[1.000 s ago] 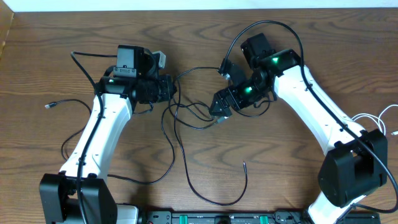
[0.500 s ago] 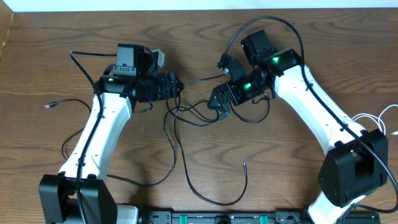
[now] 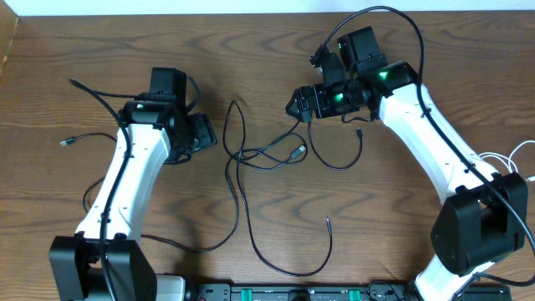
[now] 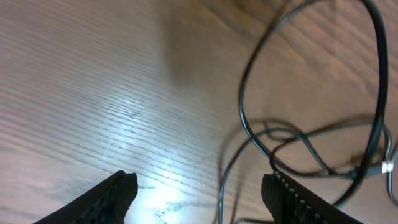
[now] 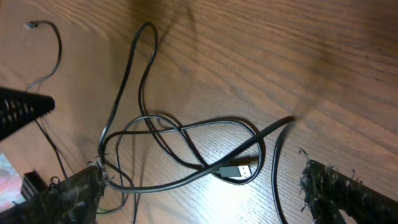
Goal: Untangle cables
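Dark wood-grain table (image 3: 50, 209), pale strip (image 3: 167, 7) along far edge

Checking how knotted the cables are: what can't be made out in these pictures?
- Overhead: the black cables are too thin at their crossings to tell which lies on top.
- Overhead: the white cable is cut off by the right edge.
- Left wrist: the cable loop is blurred and runs off the top edge.

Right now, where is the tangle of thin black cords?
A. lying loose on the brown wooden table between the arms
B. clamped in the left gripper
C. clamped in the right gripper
A: the tangle of thin black cords rests on the brown wooden table; left gripper and right gripper stand open.
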Robot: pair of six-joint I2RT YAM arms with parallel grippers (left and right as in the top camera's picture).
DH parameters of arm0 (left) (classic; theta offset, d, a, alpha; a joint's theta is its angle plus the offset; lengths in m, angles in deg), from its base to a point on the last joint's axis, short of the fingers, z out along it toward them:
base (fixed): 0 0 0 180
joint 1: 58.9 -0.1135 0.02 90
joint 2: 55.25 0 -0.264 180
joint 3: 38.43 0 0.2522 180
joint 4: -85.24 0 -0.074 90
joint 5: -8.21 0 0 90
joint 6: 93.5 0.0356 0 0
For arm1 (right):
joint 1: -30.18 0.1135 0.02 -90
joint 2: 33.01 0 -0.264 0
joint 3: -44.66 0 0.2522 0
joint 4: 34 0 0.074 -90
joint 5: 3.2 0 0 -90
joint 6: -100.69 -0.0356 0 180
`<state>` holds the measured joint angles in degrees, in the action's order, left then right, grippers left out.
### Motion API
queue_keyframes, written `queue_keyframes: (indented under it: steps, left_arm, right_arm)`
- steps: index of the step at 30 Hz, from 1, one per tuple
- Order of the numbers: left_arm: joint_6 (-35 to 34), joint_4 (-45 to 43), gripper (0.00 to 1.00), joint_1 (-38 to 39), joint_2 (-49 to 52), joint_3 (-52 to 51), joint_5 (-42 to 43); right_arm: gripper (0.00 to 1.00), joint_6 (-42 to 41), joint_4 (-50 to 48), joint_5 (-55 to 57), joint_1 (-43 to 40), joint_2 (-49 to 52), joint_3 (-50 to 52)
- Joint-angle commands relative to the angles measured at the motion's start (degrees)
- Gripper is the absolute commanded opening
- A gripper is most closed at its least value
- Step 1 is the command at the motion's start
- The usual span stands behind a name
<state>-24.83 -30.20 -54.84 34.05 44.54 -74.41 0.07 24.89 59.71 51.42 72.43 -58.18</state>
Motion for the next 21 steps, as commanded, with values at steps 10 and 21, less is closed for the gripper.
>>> queue_keyframes:
  steps: [10, 21]
  left_arm:
    - [1.81, 3.93, 0.53, -0.04, 5.29, -1.31, 6.95]
    - [2.51, 6.45, 0.53, -0.13, 13.64, -1.40, 11.32]
  right_arm:
    - [0.91, -1.36, 2.36, 0.61, 0.63, -1.51, -0.15]
    - [0.75, -1.36, 6.32, 6.01, 5.53, -1.14, -0.04]
